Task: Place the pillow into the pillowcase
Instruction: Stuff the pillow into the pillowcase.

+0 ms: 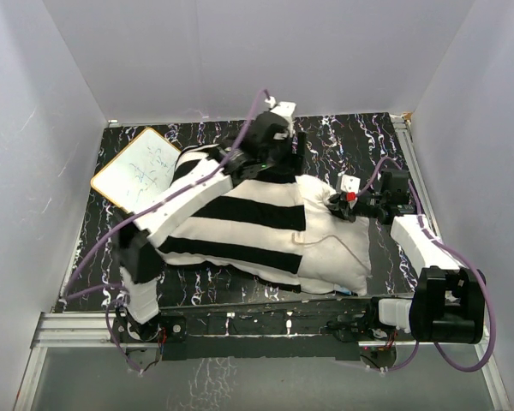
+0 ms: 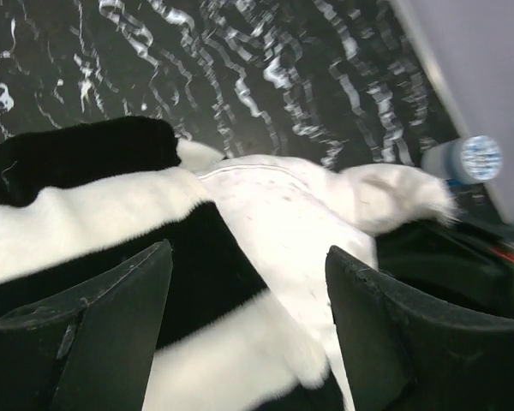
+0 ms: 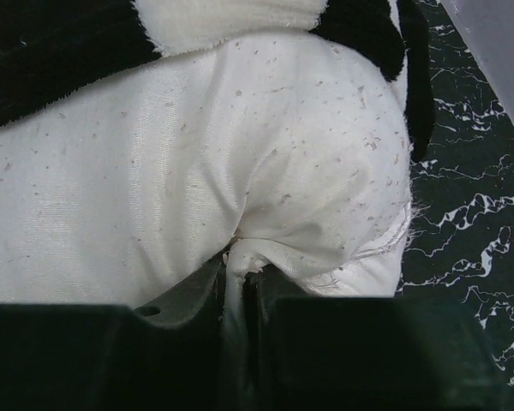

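The striped black and white pillowcase [image 1: 240,227] lies across the table and covers most of the white pillow [image 1: 334,248], whose right end sticks out of it. My left gripper [image 1: 287,167] hangs open over the far edge of the pillowcase [image 2: 111,214]. Its fingers [image 2: 111,334] straddle striped cloth and white pillow [image 2: 283,214] without holding either. My right gripper [image 1: 337,204] is at the pillow's far right corner. In the right wrist view it [image 3: 242,274] is shut on a pinched fold of the pillow [image 3: 197,171], with the pillowcase's edge [image 3: 68,60] just beyond.
A small whiteboard [image 1: 137,167] lies at the far left of the black marbled table [image 1: 343,137]. White walls close in the back and both sides. A metal rail [image 1: 257,330] carries the arm bases along the near edge.
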Robot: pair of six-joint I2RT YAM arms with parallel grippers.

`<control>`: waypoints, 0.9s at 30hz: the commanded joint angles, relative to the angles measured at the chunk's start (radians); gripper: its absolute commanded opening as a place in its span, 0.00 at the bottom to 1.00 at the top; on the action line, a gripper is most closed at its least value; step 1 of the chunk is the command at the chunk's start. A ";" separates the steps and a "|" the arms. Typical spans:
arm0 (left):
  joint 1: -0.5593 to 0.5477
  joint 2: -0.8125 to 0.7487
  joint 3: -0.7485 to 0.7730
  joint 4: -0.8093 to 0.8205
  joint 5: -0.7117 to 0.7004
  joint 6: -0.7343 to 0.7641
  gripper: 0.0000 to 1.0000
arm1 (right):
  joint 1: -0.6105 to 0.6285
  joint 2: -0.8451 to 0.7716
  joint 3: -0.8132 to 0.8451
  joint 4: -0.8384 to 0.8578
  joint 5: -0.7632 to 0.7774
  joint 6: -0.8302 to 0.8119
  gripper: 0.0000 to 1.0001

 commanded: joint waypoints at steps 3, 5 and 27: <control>-0.022 0.279 0.327 -0.344 -0.130 0.101 0.68 | 0.032 -0.015 -0.012 -0.127 -0.050 -0.001 0.08; -0.025 0.322 0.386 -0.401 -0.150 0.118 0.63 | 0.032 -0.019 -0.014 -0.125 -0.052 0.001 0.08; -0.028 0.286 0.651 0.162 0.363 0.029 0.00 | 0.046 0.151 0.563 0.370 0.117 0.773 0.08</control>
